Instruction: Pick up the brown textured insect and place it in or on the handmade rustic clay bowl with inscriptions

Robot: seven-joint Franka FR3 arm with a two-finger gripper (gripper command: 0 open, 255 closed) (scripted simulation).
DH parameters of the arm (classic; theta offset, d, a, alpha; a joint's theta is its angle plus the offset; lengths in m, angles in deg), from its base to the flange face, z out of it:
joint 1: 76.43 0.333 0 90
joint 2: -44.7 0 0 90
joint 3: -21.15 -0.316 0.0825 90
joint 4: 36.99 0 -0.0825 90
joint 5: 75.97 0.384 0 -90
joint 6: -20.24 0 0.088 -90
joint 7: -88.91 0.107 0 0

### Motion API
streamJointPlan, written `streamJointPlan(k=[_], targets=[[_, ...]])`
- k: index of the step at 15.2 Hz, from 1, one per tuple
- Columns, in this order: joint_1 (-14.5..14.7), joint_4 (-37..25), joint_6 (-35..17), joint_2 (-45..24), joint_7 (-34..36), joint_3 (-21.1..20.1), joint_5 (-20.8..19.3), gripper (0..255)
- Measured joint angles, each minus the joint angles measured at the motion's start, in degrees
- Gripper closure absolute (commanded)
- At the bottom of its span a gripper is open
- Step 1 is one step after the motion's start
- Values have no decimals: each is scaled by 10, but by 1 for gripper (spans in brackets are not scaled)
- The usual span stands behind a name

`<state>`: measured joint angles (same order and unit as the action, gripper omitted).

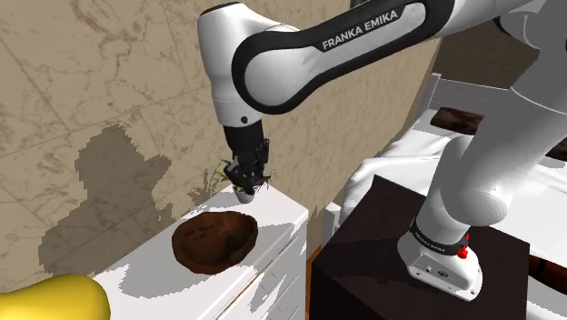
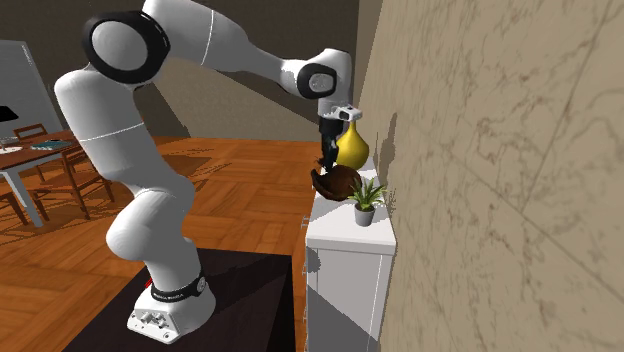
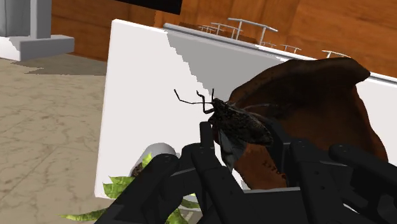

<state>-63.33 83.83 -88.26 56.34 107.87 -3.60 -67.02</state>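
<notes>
**Gripper clamped on the insect, close beside the bowl**

In the wrist view the two black fingers are closed on the brown insect. Its dark, rough body sits between them, and its thin antennae reach out past the fingertips. The dark brown bowl is just behind the insect and stands on the white cabinet. A small green plant in a white pot is on the side of the fingers away from the bowl.

In the shoulder view the gripper hangs at the centre of the frame and points down over the far end of the cabinet top. The bowl stands lower and a little to the left, apart from the fingers. The insect is therefore in the air, not in the bowl. The dark stand is at the lower right.

In the second exterior view the gripper is at the upper middle, directly above the bowl. A yellow vase is behind them, and a beige wall takes the right side of the frame.
</notes>
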Motion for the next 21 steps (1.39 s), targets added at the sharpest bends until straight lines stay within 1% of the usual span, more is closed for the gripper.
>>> streamJointPlan(k=[4, 5, 6, 17, 21], targets=[[13, -87, 4, -86, 63, -34, -35, 255], [19, -123, 9, -119, 85, -43, -51, 255], [24, -127, 3, -130, 96, -48, -56, 255], [30, -76, -76, -160, 109, -52, -71, 255], [31, -69, -85, -162, 110, -52, -72, 255]])
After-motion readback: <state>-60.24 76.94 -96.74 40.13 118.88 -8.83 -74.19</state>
